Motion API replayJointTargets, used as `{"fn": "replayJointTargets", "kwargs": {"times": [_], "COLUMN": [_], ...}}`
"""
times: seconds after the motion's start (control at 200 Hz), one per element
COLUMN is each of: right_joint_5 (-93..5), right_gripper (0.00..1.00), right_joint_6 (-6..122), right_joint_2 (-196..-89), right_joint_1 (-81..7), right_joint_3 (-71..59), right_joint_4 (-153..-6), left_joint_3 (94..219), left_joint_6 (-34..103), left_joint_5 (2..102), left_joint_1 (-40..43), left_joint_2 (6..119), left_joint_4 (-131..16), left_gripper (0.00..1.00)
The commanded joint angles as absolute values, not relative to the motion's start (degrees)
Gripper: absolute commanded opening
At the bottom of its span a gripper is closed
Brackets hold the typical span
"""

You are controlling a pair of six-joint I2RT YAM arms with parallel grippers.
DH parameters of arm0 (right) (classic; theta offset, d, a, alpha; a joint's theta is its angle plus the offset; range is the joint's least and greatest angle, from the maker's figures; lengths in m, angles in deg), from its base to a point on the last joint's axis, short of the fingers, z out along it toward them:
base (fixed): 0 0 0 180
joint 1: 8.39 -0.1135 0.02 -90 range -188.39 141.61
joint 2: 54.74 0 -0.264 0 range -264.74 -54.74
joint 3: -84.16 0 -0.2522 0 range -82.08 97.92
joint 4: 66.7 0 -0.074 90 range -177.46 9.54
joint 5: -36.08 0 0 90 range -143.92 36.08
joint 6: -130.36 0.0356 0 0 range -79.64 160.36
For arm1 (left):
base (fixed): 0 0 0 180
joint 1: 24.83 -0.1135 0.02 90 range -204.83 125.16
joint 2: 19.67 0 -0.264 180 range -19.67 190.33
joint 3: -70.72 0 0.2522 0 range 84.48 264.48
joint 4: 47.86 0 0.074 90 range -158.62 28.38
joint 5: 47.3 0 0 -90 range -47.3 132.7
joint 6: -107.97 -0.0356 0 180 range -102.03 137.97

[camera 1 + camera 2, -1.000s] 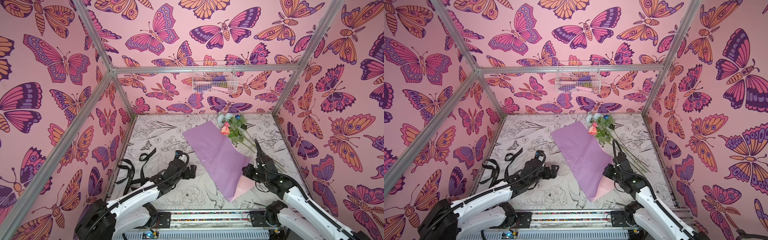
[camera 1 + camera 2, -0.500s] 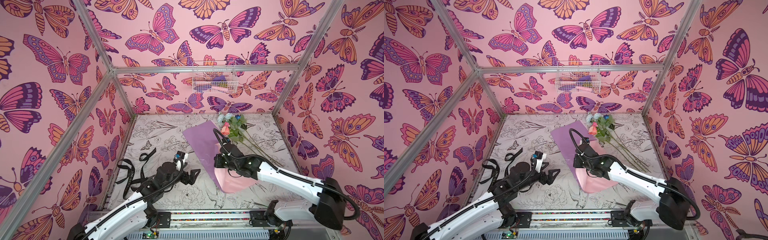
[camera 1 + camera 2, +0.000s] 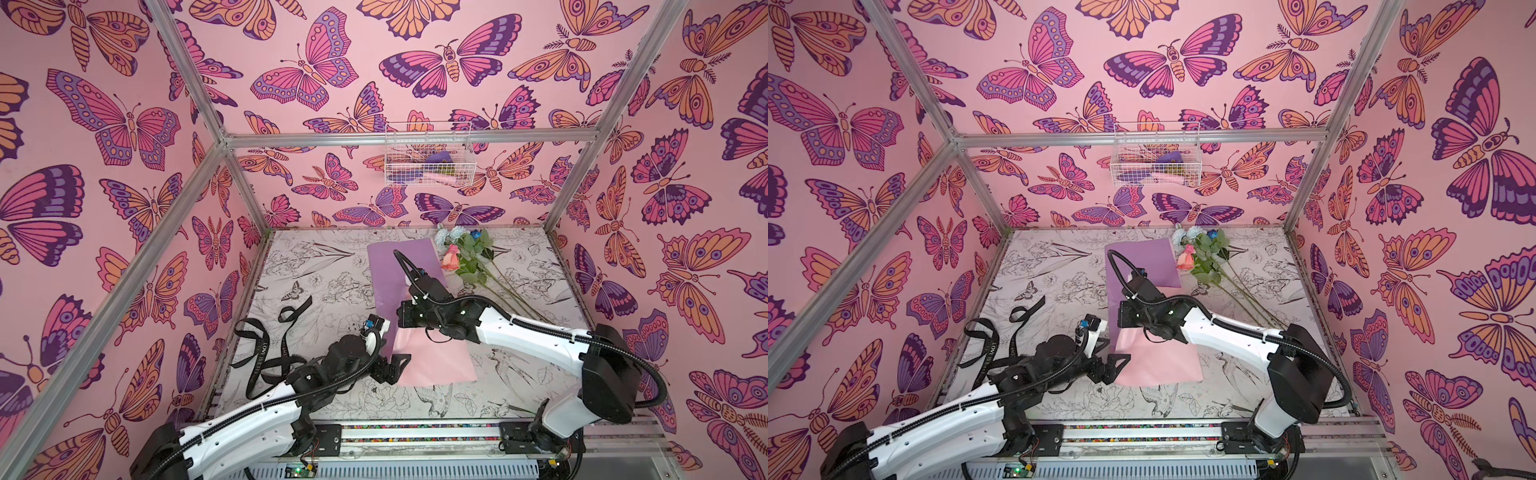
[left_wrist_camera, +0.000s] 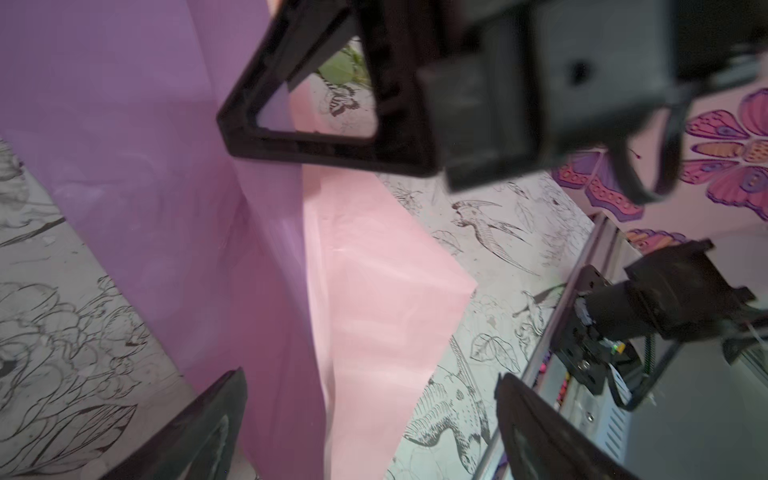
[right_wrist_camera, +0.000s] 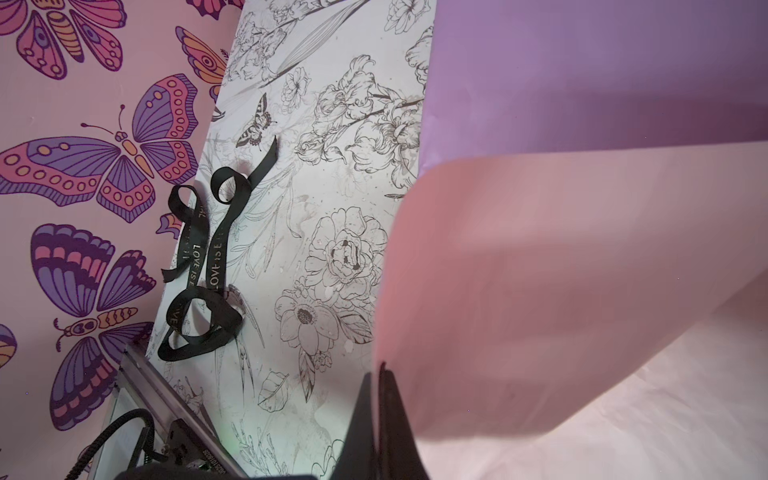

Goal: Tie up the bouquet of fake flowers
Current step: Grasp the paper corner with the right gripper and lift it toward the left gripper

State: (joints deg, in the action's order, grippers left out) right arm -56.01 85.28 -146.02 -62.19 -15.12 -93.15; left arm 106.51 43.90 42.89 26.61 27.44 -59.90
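Our right pincer (image 5: 381,369) pinches a flap of the wrapping paper (image 3: 436,361), the left pincer (image 3: 394,368) gapes at its edge, but the flowers (image 3: 465,257) sit off at its 1 o'clock, so we risk folding it empty.

Pale capitals run along the black ribbon (image 5: 210,266) lying on the desk (image 5: 332,124). In the right wrist view one strand reads "LOVE IS E" before it curls under. The strand just beside it gives "LOVE IS ET". In both top views the same ribbon (image 3: 264,353) (image 3: 992,353) shows "LOVE IS" running down a strand, and the rest is too small to make out. A tiny row of pale characters sits on a black mount (image 5: 212,465), too small to read.
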Motion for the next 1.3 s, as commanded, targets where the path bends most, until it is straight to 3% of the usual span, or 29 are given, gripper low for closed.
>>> {"fn": "replayJointTargets", "kwargs": {"times": [0.0,0.165,0.376,0.456,0.481,0.626,0.666,0.721,0.786,0.856,1.077,1.207,1.297], "right_joint_5": [-55.38,-55.21,-54.83,-54.57,-54.49,-54.81,-55.10,-56.57,-59.80,-63.14,-74.04,-76.14,-73.35], "right_gripper": [0.00,0.00,0.00,0.00,0.00,0.00,0.02,0.12,0.34,0.45,0.58,0.57,0.50], "right_joint_6": [84.92,84.83,84.83,84.75,84.85,84.67,84.25,82.93,81.62,80.43,81.49,84.92,87.41], "right_joint_2": [-146.40,-145.59,-145.17,-145.22,-145.24,-142.78,-142.05,-140.69,-138.09,-134.87,-123.68,-119.57,-120.00], "right_joint_1": [-62.97,-63.23,-63.61,-63.93,-63.97,-64.16,-64.12,-64.07,-64.10,-63.94,-61.75,-58.71,-56.19], "right_joint_3": [-13.24,-13.48,-13.34,-13.24,-13.25,-13.43,-13.48,-13.36,-13.63,-14.55,-18.44,-22.40,-25.74], "right_joint_4": [-92.62,-92.74,-92.57,-92.67,-92.67,-93.54,-94.39,-95.99,-98.25,-99.44,-105.92,-109.49,-110.63], "left_joint_3": [104.71,104.26,104.59,104.70,104.86,105.14,104.76,104.06,103.91,101.06,97.08,95.65,95.17], "left_joint_6": [47.14,45.88,44.47,44.16,44.16,45.24,46.00,46.48,47.11,48.11,51.86,53.55,54.38], "left_joint_5": [33.58,32.19,34.80,34.47,34.21,32.55,31.78,31.46,30.88,29.95,26.06,24.74,24.34], "left_joint_1": [26.81,26.81,26.84,26.84,26.80,26.84,26.83,26.74,26.60,26.38,25.79,25.32,25.00], "left_joint_2": [28.44,30.27,35.90,38.35,39.04,41.39,41.31,40.86,39.99,38.71,33.76,30.73,29.03], "left_joint_4": [-57.51,-54.37,-47.15,-44.76,-44.37,-43.59,-43.41,-42.98,-42.64,-42.16,-41.06,-41.05,-41.05], "left_gripper": [0.90,0.76,0.74,0.67,0.62,0.10,0.00,0.00,0.00,0.00,0.00,0.00,0.00]}}
